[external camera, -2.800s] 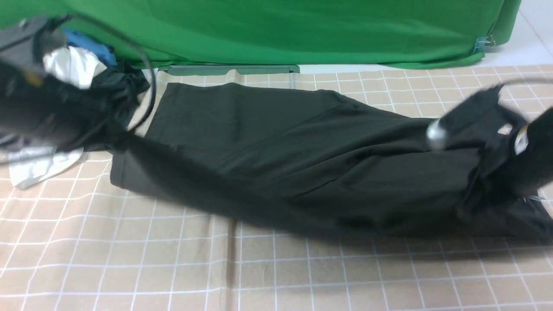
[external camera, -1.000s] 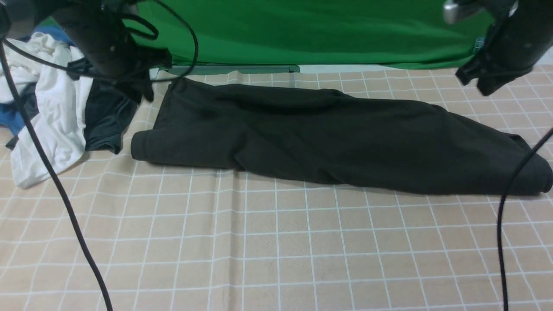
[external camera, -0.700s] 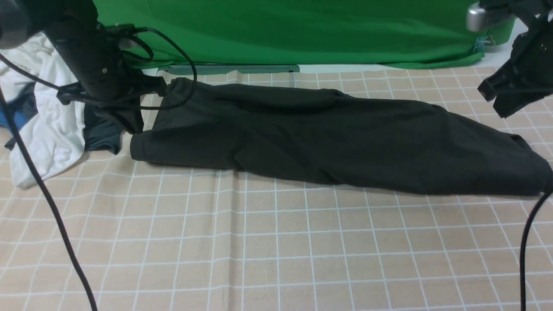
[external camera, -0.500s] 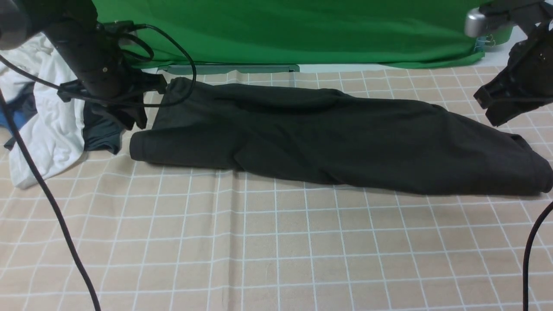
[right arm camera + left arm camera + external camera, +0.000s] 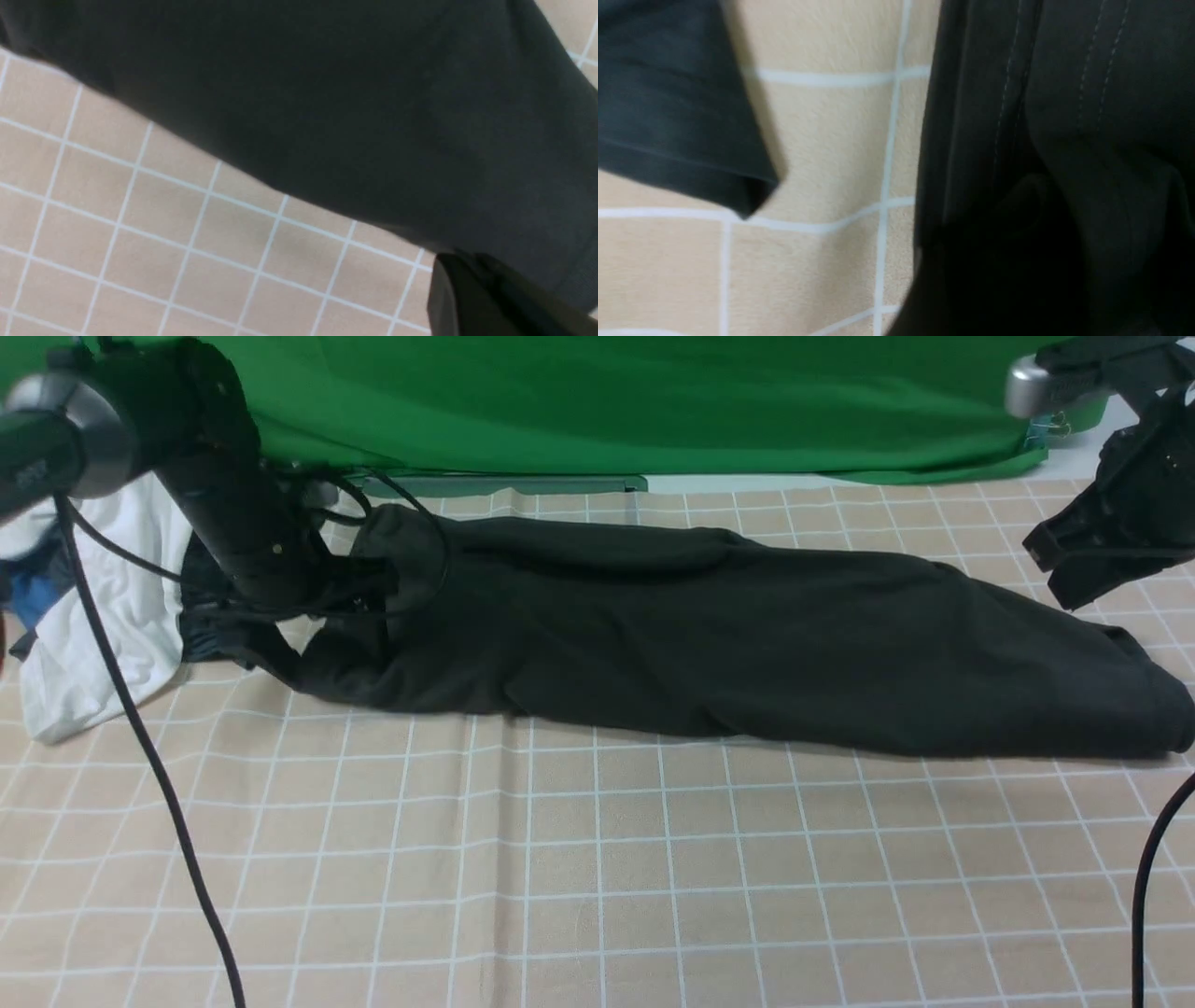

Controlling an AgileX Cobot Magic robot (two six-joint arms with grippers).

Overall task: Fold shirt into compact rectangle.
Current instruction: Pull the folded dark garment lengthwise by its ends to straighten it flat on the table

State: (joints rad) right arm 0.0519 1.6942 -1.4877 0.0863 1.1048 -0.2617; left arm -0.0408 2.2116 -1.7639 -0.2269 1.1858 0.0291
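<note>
The shirt [image 5: 728, 635] lies as a long, very dark band across the checked cloth, from far left to far right. My left gripper [image 5: 334, 653] is down at its left end. Its fingers stand wide apart, one outside the end and one over the fabric, so it is open. In the left wrist view the stitched hem of the shirt [image 5: 1064, 116] fills one side, and the jaws are lost in the dark. My right gripper [image 5: 1050, 569] hangs shut and empty just above the shirt's right end. It also shows shut over the shirt [image 5: 327, 93] as the right gripper [image 5: 467, 289] in the right wrist view.
A heap of clothes lies at the far left: a white shirt [image 5: 103, 616], a dark grey garment [image 5: 210, 635] [image 5: 668, 107] and a bit of blue [image 5: 28, 597]. A green backdrop [image 5: 653, 401] closes the back. Black cables [image 5: 159, 775] [image 5: 1153, 859] hang across the front.
My left arm has come down and right onto the shirt's left end with its jaws spreading, and that end has bunched up a little. The right arm rose and shifted sideways.
</note>
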